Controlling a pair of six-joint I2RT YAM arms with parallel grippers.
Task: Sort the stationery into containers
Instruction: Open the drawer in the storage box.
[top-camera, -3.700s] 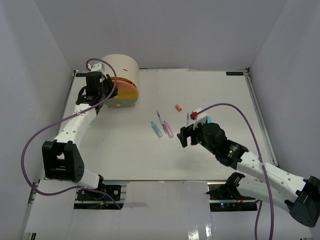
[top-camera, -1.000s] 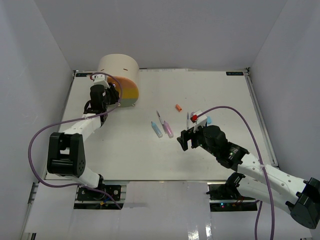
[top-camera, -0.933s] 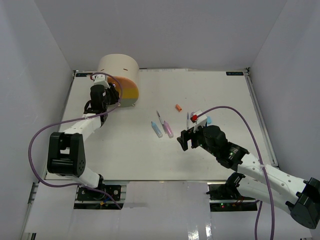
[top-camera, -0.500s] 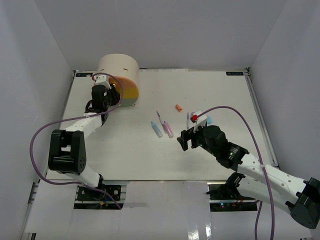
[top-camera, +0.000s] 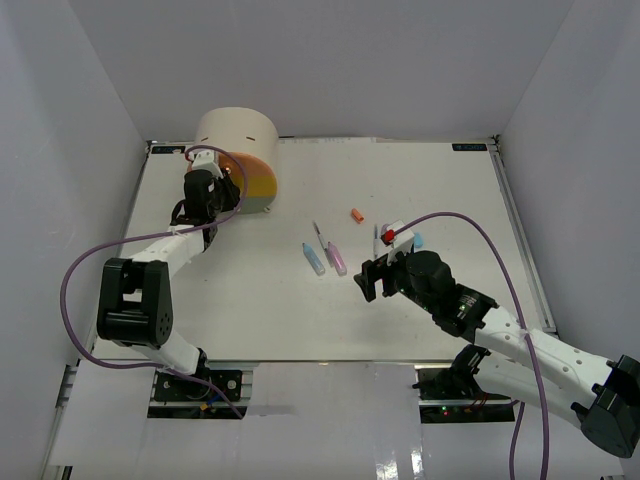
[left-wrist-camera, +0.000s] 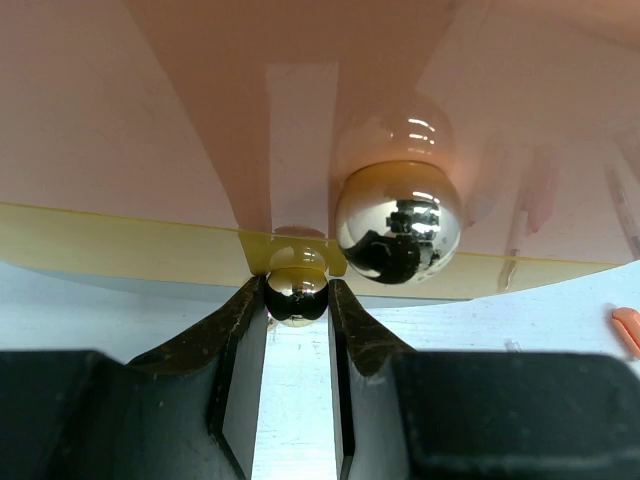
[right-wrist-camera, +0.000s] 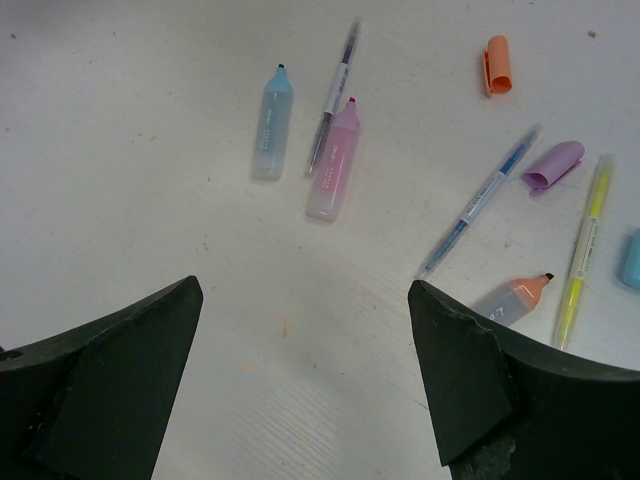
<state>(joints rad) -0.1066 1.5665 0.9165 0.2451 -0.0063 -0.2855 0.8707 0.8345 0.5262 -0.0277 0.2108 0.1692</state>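
Observation:
The beige half-cylinder cabinet stands at the back left, its orange and yellow drawers facing the front. My left gripper is at the drawer fronts. In the left wrist view my left gripper is shut on the yellow drawer's small knob. The orange drawer's knob sits above it, to the right. My right gripper is open and empty above the table, near a blue highlighter, a pink highlighter and a thin pen.
An orange cap, a blue pen, a purple cap, a yellow pen and an orange highlighter lie right of the highlighters. White walls enclose the table on three sides.
Since 3.7 s ago my left arm has moved down from the orange drawer to the yellow drawer's knob. In the last second it has only shifted slightly. The right arm has hardly moved.

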